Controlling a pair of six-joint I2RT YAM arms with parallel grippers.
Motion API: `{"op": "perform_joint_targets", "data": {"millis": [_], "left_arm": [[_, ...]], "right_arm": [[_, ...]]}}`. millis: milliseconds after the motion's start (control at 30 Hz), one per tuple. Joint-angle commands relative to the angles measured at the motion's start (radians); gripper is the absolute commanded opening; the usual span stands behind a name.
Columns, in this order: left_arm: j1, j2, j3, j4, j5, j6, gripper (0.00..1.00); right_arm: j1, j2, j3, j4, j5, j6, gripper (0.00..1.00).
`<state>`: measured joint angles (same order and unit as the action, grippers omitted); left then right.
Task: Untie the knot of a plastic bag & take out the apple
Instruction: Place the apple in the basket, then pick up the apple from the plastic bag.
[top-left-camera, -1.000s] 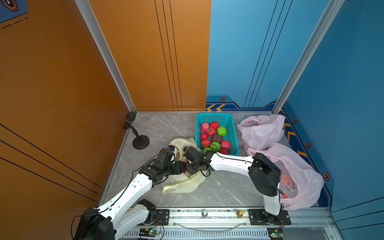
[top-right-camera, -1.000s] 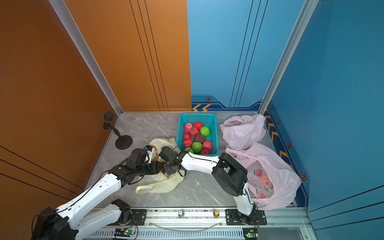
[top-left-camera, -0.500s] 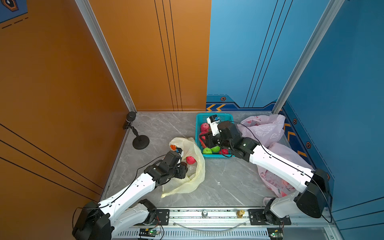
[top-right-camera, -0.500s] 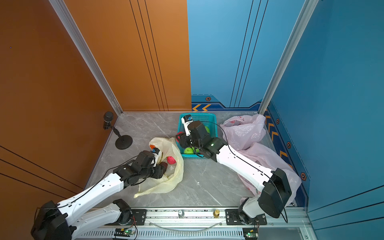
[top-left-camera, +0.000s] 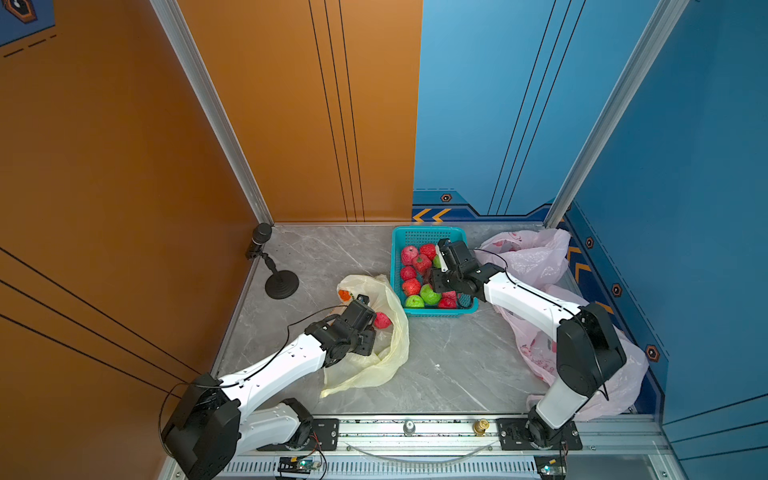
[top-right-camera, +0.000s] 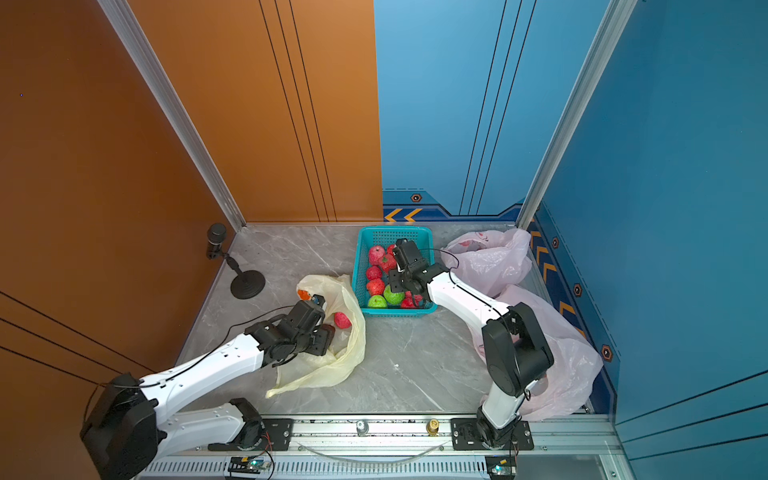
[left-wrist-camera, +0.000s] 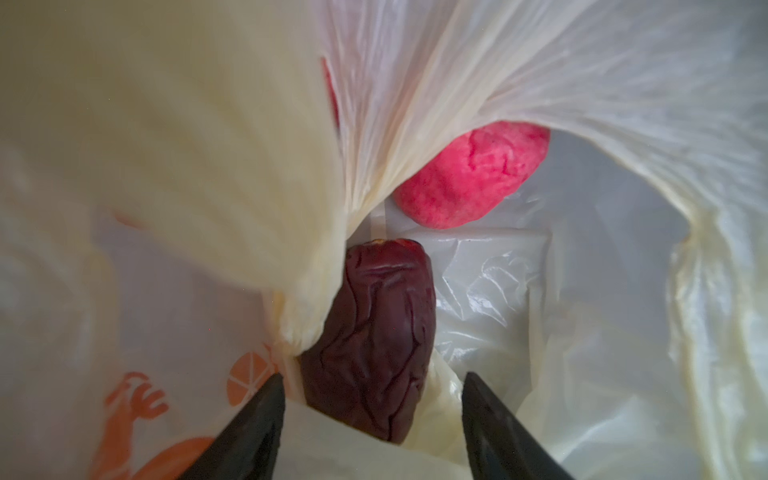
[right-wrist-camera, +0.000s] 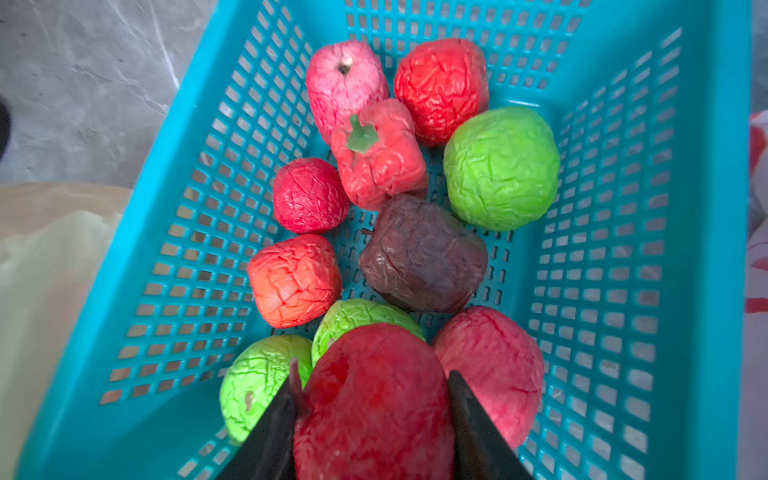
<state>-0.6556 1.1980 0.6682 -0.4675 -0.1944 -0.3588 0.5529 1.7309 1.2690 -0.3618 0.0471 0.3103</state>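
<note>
Desk: Where is the apple?

Photo: Two are in play. The right gripper (right-wrist-camera: 372, 370) is clamped on a red apple (right-wrist-camera: 374, 403), poised over the near end of the teal basket (top-left-camera: 440, 312), above the fruit piled inside. A pink apple (top-left-camera: 381, 321) lies inside the yellow bag (top-left-camera: 374, 372), whose mouth gapes upward.

Desk: And the left arm?

Photo: The left gripper (left-wrist-camera: 372, 375) is in the bag's mouth, fingers spread. A dark wrinkled fruit (left-wrist-camera: 374, 332) sits between them with a gap on either side, ungripped. The pink apple lies just beyond it, half under a drooping fold of plastic.

Desk: Room to move?

Photo: The bag's edge lies just beside the basket's wall; whether they touch I cannot tell. Bare marble table (top-left-camera: 449, 361) stretches open between the two arms, up to the front rail. A pink bag (top-left-camera: 528, 257) crowds the corner by the blue wall, and a microphone stand (top-left-camera: 281, 284) sits by the orange wall, near the yellow bag but apart from it.
</note>
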Motion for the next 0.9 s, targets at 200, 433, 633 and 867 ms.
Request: {"op": "perform_joint_targets", "data": {"millis": [200, 433, 633, 867], "left_arm": [[0.008, 0.074, -0.018, 0.054, 0.046, -0.016, 0.69], [0.017, 0.087, -0.014, 0.072, 0.059, 0.032, 0.39], [0.041, -0.046, 0.028, -0.015, 0.115, 0.052, 0.30], [0.120, -0.218, 0.110, -0.063, 0.311, 0.040, 0.33]], "right_arm": [[-0.012, -0.002, -0.005, -0.031, -0.007, -0.017, 0.69], [0.008, -0.121, -0.035, 0.005, -0.134, -0.021, 0.71], [0.036, -0.202, -0.064, 0.014, -0.212, 0.009, 0.71], [0.057, -0.234, -0.089, 0.014, -0.276, 0.022, 0.72]]}}
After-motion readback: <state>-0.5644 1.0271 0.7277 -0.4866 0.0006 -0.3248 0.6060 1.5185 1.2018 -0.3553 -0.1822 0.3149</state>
